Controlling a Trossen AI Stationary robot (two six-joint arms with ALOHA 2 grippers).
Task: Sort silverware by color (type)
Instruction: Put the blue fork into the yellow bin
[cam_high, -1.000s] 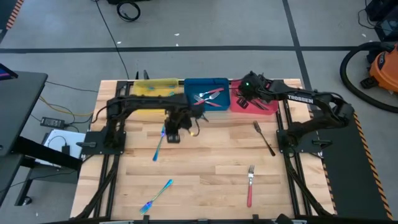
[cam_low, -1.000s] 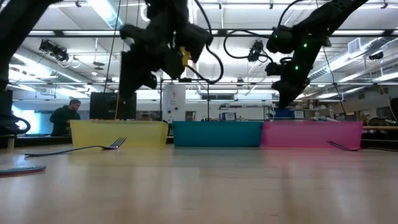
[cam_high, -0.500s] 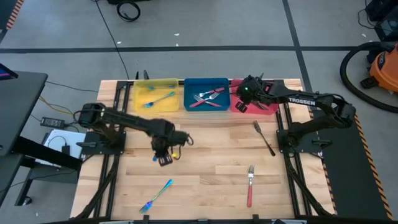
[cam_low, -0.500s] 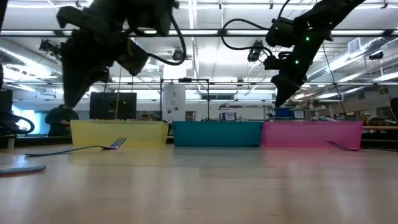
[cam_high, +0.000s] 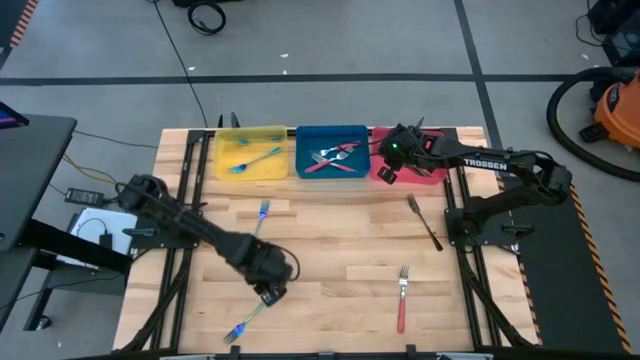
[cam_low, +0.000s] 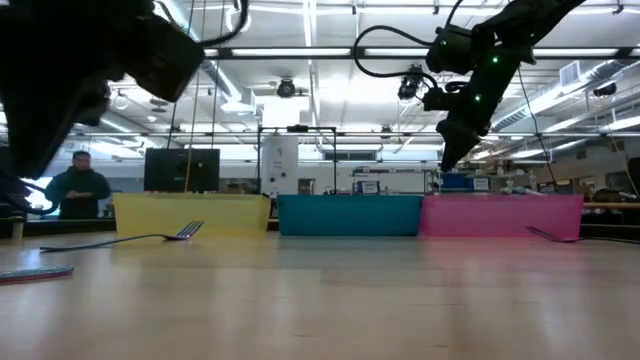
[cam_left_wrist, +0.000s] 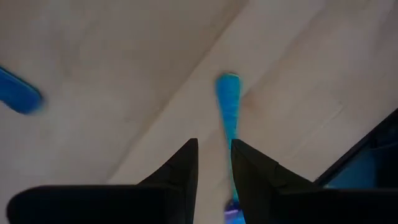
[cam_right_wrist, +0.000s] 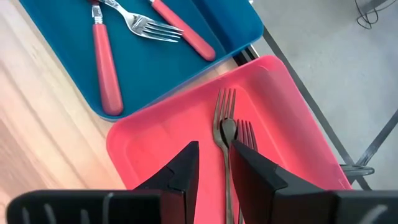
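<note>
The left gripper (cam_high: 270, 293) is hanging low over the near-left table (cam_high: 340, 250), fingers slightly parted and holding nothing, right above a blue fork (cam_high: 247, 318). That fork is lying diagonally, its tines toward the near-left corner and its handle under the gripper. The right gripper (cam_high: 385, 170) is hovering over the red tray (cam_right_wrist: 155, 143), likewise slightly parted and empty, above dark forks (cam_right_wrist: 225, 134) lying lengthwise in it.

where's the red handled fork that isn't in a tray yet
In the high view the red-handled fork lies on the bare table near its front edge, on the right side, below the dark fork.
</note>
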